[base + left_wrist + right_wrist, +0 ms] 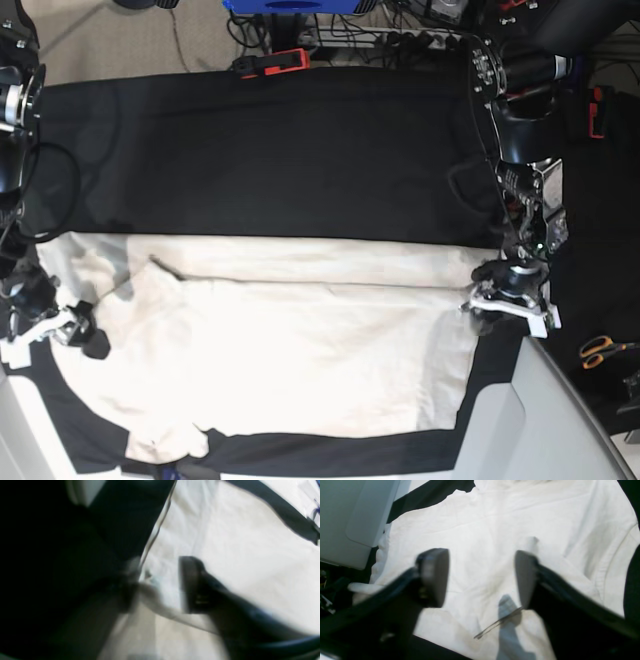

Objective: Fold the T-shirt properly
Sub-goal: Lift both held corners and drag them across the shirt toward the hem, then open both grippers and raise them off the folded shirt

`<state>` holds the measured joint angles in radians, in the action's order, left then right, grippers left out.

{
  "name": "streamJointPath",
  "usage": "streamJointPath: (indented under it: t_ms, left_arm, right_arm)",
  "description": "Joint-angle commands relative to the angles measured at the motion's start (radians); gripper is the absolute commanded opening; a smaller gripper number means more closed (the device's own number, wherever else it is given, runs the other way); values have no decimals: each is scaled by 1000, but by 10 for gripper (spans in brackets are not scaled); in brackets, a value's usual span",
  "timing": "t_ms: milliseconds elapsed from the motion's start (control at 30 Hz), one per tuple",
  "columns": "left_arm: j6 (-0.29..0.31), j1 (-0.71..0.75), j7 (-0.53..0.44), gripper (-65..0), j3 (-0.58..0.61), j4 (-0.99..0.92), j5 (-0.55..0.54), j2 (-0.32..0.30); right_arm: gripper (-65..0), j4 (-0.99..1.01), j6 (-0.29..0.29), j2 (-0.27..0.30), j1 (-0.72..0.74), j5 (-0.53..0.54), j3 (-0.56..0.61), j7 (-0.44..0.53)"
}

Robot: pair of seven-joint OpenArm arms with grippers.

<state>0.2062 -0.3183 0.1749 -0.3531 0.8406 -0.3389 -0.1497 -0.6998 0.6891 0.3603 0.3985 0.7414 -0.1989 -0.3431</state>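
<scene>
The cream T-shirt (280,340) lies spread flat on the black table cloth (280,160), a fold line across its upper part. My left gripper (508,298) sits at the shirt's right edge. In the blurred left wrist view its jaws (157,587) stand apart, with the shirt's edge (250,555) between them, beside the black cloth (50,555). My right gripper (65,328) is at the shirt's left end near a sleeve. In the right wrist view it (482,577) is wide open and empty just above the shirt (495,517).
Orange-handled scissors (600,350) lie to the right, on a black surface. A grey-white panel (545,420) borders the bottom right and shows in the right wrist view (350,517). A red clamp (275,62) and cables sit beyond the far edge.
</scene>
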Motion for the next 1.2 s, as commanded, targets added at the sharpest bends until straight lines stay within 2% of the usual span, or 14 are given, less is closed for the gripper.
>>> streamJointPath:
  t_ms: [0, 67, 133, 167, 233, 333, 467, 533, 600, 700, 767, 867, 1000, 1167]
  left_arm:
    - [2, -23, -24, -217, -4, 24, -7, -15]
    - [2, -22, -24, -142, -4, 47, -9, -29]
    - [2, -9, -18, -102, -16, 105, -10, -31]
    - [2, 11, -18, -97, -37, 139, -10, -31]
    - [2, 63, -16, -97, -87, 227, -12, -27]
    - [2, 170, -16, -97, -113, 328, -25, -11]
    - [2, 313, -16, -97, -110, 401, -75, -9]
    - [2, 370, -16, -97, -110, 409, -110, -14]
    - [8, 413, -16, -97, -110, 401, -150, -17]
    - [9, 454, -7, -99, -110, 403, -194, -20]
    - [9, 456, 85, -100, -110, 406, -200, -43]
    - [9, 442, 203, -100, -111, 409, -199, -69]
    - [9, 434, 213, -100, -113, 411, -199, -70]
    - [9, 433, 213, -102, -113, 415, -202, -64]
  right_arm:
    - [-254, -13, 9, 18, 26, 27, -21, 23]
    - [-273, -16, 9, 18, 21, 27, -86, 22]
    - [-278, -25, 9, 18, -2, 27, -172, 19]
    - [-278, -44, 9, 18, -11, 27, -204, 8]
    - [-281, -113, 9, 16, -63, 27, -290, -73]
    - [-281, -218, 9, -51, -148, 28, -500, -201]
    - [-281, -297, -157, -169, -217, 27, -785, -342]
    - [-281, -298, -194, -205, -234, 23, -873, -382]
    - [-281, -294, -208, -228, -243, 19, -893, -385]
    - [-279, -252, -208, -231, -247, 19, -891, -382]
    - [-279, -195, -210, -228, -229, 19, -893, -365]
    - [-279, -71, -210, -189, -207, 19, -890, -301]
    - [-279, 127, -202, -123, -155, 19, -890, -231]
    - [-279, 259, -202, -63, -111, 17, -888, -164]
